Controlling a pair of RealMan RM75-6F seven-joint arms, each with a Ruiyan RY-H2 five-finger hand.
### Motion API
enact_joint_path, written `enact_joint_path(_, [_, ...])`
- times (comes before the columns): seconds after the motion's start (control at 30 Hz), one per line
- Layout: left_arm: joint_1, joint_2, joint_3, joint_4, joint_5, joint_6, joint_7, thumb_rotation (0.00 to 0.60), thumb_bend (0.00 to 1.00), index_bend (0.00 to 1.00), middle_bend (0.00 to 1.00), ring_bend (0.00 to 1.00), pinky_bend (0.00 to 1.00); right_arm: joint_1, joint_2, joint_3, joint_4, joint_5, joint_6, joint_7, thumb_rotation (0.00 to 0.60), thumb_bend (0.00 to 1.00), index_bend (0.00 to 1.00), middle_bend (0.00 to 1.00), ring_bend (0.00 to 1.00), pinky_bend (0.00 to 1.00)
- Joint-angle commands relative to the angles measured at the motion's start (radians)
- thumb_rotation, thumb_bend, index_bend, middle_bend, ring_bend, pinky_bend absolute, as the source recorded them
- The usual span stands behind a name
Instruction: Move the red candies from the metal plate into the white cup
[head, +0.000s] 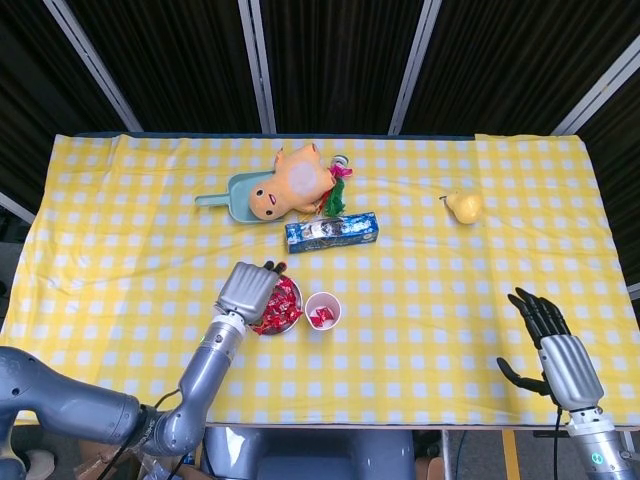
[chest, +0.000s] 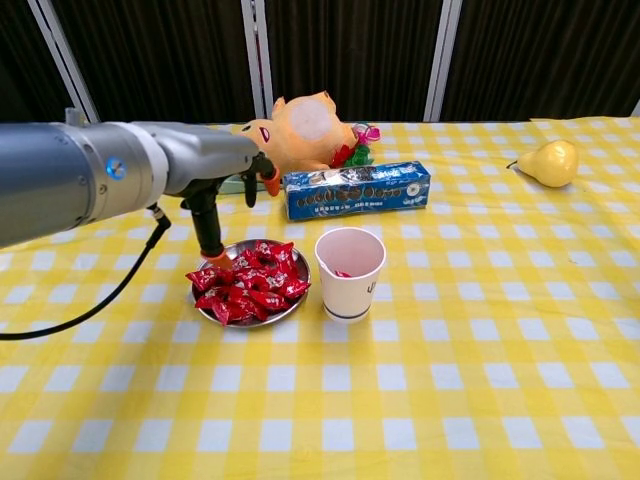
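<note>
Left hand (head: 246, 290) over one metal plate (chest: 205, 300) of red candies (chest: 250, 285), beside one white cup (chest: 349, 272).

From left: the left hand hangs above the plate's left edge, fingers apart and pointing down, holding nothing. The plate carries a heap of candies too overlapped to count; two more candies lie inside the cup just to its right. Behind stand one teal scoop (head: 226, 194), one orange toy (chest: 300, 130) and one blue box (chest: 356, 189); one pear (chest: 546, 162) lies far right. The right hand (head: 555, 352) rests open at the worktop (chest: 480, 380) edge.
</note>
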Motion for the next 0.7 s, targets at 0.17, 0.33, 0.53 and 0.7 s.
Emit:
enact_joint_path(0.17, [0.033,-0.014,0.056,0.043,-0.011,-0.035,-0.02,0.6,0.13,0.14,0.17,0.85,0.89,0.0,0.0,-0.002,-0.001,0.0,-0.004,-0.001,0.6,0.36,0.0,0.0,0.0,0.0])
enact_joint_path(0.33, [0.037,-0.057,0.061,0.096,-0.012,-0.056,-0.028,0.6,0.13,0.13,0.16,0.85,0.89,0.0,0.003,-0.003,-0.003,0.001,-0.004,0.005,0.6,0.36,0.0,0.0,0.0,0.0])
enact_joint_path(0.53, [0.03,-0.102,0.052,0.158,-0.012,-0.074,-0.026,0.6,0.13,0.13,0.16,0.85,0.89,0.002,0.005,-0.003,-0.005,0.005,-0.011,0.012,0.6,0.36,0.0,0.0,0.0,0.0])
enact_joint_path(0.7, [0.02,-0.143,0.034,0.215,-0.022,-0.091,-0.022,0.6,0.13,0.16,0.17,0.85,0.89,0.004,0.009,-0.003,-0.009,0.011,-0.018,0.019,0.6,0.36,0.0,0.0,0.0,0.0])
